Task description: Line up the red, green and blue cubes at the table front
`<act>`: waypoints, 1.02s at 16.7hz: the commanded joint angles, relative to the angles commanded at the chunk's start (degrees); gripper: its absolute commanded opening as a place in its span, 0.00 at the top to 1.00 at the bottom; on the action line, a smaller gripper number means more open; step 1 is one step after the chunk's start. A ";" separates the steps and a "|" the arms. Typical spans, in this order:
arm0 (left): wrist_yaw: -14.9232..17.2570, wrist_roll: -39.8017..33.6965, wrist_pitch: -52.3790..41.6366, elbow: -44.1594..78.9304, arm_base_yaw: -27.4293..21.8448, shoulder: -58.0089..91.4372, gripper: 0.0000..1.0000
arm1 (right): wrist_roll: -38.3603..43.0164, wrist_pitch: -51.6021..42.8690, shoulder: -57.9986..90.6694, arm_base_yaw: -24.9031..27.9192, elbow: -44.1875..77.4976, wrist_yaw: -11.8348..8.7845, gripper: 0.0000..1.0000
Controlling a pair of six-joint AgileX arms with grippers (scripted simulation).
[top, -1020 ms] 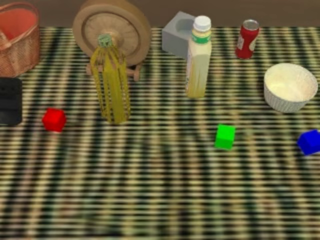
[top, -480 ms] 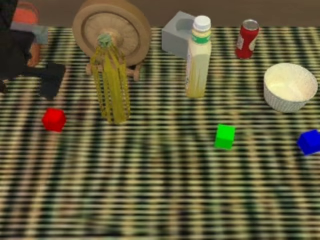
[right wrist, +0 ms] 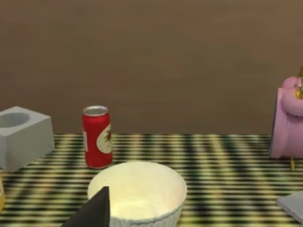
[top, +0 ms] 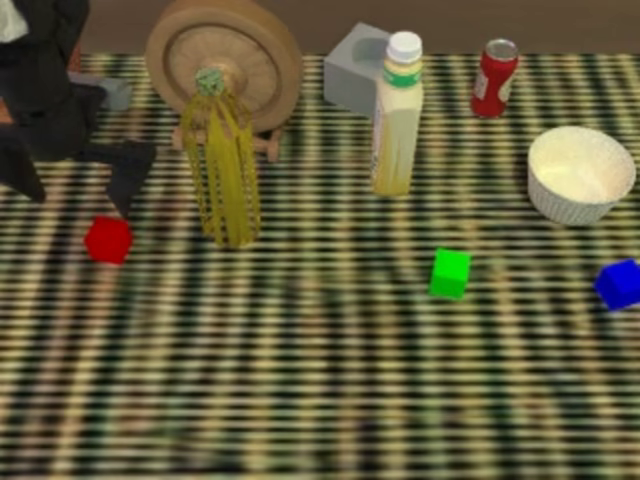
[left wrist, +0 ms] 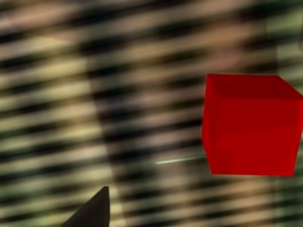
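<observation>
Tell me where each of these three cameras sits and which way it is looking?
Top view: above the table, looking down; left gripper open near the red cube.
Left wrist view: on the left arm, close over the red cube; one fingertip shows.
Right wrist view: on the right arm, facing the white bowl and red can; one fingertip shows.
Shared: top and left wrist views both show the red cube.
</observation>
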 joint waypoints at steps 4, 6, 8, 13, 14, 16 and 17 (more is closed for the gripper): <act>-0.01 -0.03 0.11 -0.16 0.33 -0.11 0.00 | 0.00 0.00 0.00 0.00 0.00 0.00 0.00; 0.00 0.09 1.07 -0.86 0.21 0.30 0.00 | 0.00 0.00 0.00 0.00 0.00 0.00 0.00; 0.02 0.16 4.34 -2.76 0.12 1.72 0.00 | 0.00 0.00 0.00 0.00 0.00 0.00 0.00; 0.07 0.15 15.33 -8.54 0.08 6.49 0.00 | 0.00 0.00 0.00 0.00 0.00 0.00 0.00; 0.07 0.15 16.19 -9.08 0.07 7.04 0.00 | 0.00 0.00 0.00 0.00 0.00 0.00 0.00; 0.08 0.15 16.42 -9.23 0.07 7.20 0.00 | 0.00 0.00 0.00 0.00 0.00 0.00 0.00; 0.08 0.15 16.42 -9.23 0.07 7.20 0.00 | 0.00 0.00 0.00 0.00 0.00 0.00 0.00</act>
